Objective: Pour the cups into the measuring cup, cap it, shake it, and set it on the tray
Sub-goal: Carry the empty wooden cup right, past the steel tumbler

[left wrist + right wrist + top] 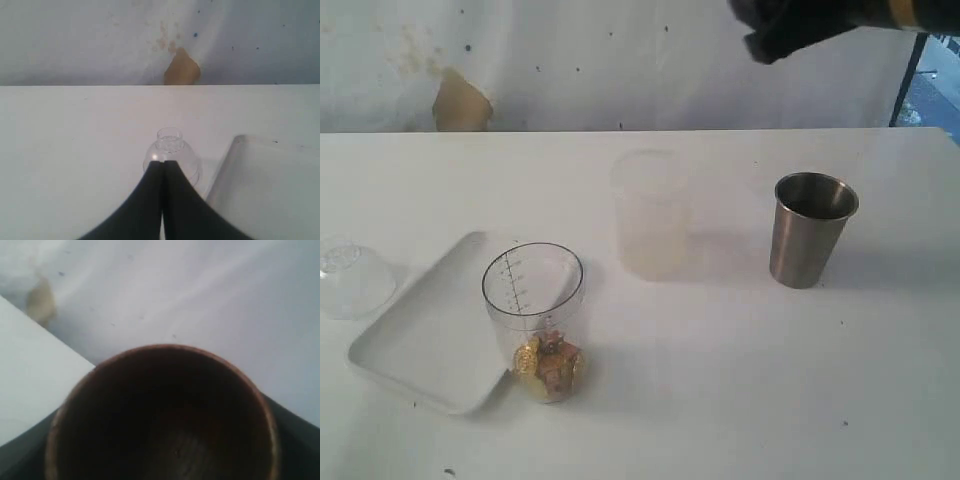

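The clear measuring cup [533, 318] with printed marks stands uncapped against the near corner of the white tray [420, 345], with gold and brown pieces in its bottom. The steel tumbler [810, 230] stands upright at the right. My right gripper [775, 35] is high at the back, shut on the small brown cup [165, 415], whose dark inside fills the right wrist view. My left gripper [163, 162] is shut on nothing, its tips well away from a clear domed lid [170, 151], which lies left of the tray [265, 190].
A frosted translucent cup [650, 215] stands mid-table between the measuring cup and the tumbler. The domed lid [355, 275] sits near the exterior view's left edge. A white cloth wall with a tan stain [460, 100] backs the table.
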{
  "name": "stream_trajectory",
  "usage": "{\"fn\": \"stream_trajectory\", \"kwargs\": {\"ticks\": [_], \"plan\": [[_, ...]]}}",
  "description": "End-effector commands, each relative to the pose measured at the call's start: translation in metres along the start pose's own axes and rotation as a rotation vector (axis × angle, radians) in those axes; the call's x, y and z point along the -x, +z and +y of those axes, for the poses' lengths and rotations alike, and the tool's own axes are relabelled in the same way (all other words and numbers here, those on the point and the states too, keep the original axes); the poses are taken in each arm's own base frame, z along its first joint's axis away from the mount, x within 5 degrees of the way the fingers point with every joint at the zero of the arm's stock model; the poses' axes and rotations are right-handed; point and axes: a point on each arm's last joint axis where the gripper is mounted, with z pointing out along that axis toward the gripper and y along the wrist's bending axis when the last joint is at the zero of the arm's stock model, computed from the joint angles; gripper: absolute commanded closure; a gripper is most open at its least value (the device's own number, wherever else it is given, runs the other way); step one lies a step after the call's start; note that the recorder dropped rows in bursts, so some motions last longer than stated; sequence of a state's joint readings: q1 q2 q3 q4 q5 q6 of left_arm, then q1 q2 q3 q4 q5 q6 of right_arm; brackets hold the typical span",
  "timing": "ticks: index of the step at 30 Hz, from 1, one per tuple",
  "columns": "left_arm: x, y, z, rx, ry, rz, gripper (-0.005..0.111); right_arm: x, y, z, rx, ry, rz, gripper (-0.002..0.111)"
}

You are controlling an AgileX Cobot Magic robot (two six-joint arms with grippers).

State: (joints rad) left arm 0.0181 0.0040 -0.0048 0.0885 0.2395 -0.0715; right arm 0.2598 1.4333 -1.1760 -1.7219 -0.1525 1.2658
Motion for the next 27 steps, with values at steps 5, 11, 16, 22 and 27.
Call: {"fn": "stream_trajectory", "kwargs": {"ticks": [5, 11, 16, 22, 27], "plan": [[-0.001, 0.000, -0.001, -0.010, -0.007, -0.003, 0.107, -0.066, -0.020, -0.089, -0.243, 0.309, 0.101, 0.108], [-0.001, 0.000, -0.001, -0.010, -0.007, -0.003, 0.107, -0.140, -0.029, -0.105, -0.255, 0.433, 0.049, 0.108], [-0.001, 0.000, -0.001, -0.010, -0.007, -0.003, 0.107, -0.216, -0.025, -0.102, -0.371, 0.554, 0.093, 0.108], [-0.001, 0.000, -0.001, -0.010, -0.005, -0.003, 0.107, -0.282, 0.005, -0.078, -0.276, 0.618, 0.119, 0.108], [-0.001, 0.000, -0.001, -0.010, -0.005, -0.003, 0.107, -0.317, 0.014, -0.069, -0.311, 0.569, 0.130, 0.108]]}}
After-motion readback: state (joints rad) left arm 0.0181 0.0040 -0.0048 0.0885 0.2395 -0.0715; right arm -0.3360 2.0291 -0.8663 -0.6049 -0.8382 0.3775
